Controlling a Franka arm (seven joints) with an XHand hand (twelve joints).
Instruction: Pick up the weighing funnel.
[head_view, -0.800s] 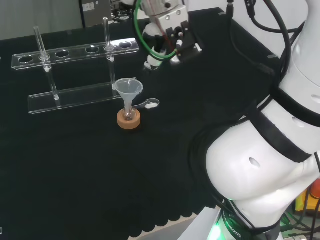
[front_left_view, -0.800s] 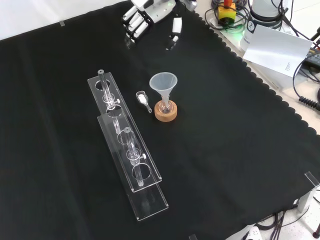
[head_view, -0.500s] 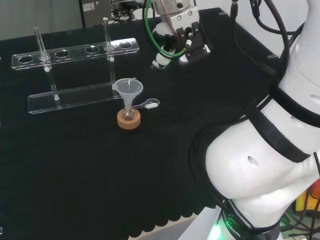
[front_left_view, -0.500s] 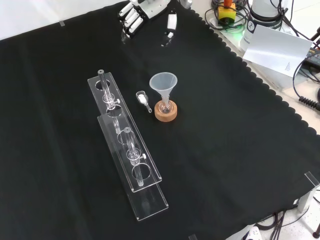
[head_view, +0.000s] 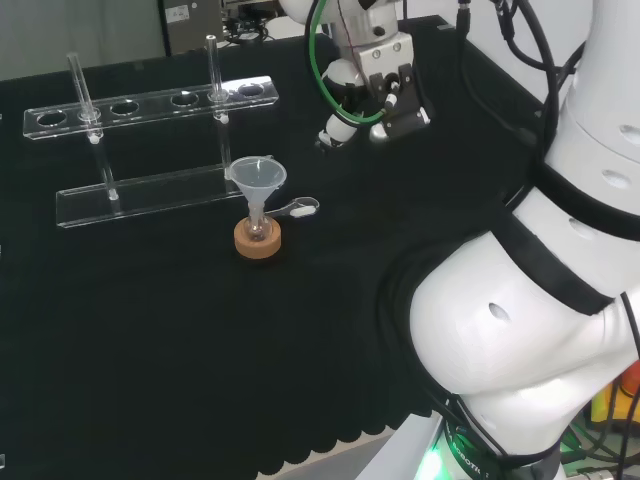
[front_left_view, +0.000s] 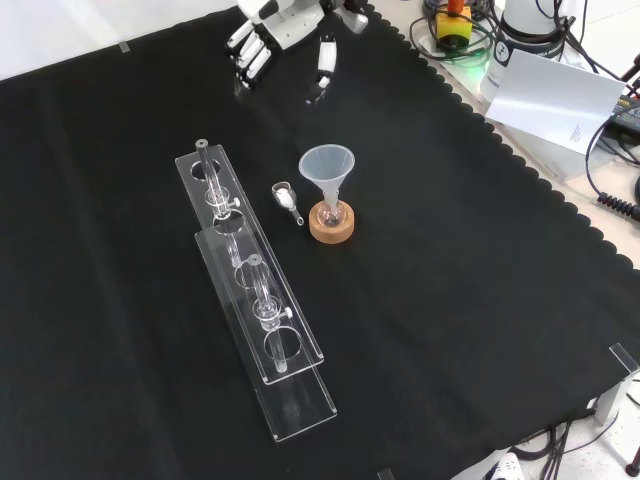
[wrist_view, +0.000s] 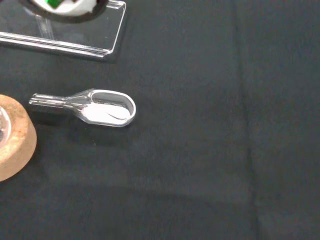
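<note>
Weighing funnel (front_left_view: 287, 196) seemingly clear of hand (front_left_view: 288, 24)

Big funnel (front_left_view: 327, 163) upright in small flask (front_left_view: 331, 211) on cork ring (front_left_view: 331, 229); clear rack (front_left_view: 292, 352) near, w/ posts (head_view: 80, 84) upright.

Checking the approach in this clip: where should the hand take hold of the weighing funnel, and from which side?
Probably the wide scoop end of the weighing funnel, pinched across its width from above. It lies flat, mouth up, its thin stem pointing at the nearby cork ring, so fingers have more room at the scoop end.
</note>
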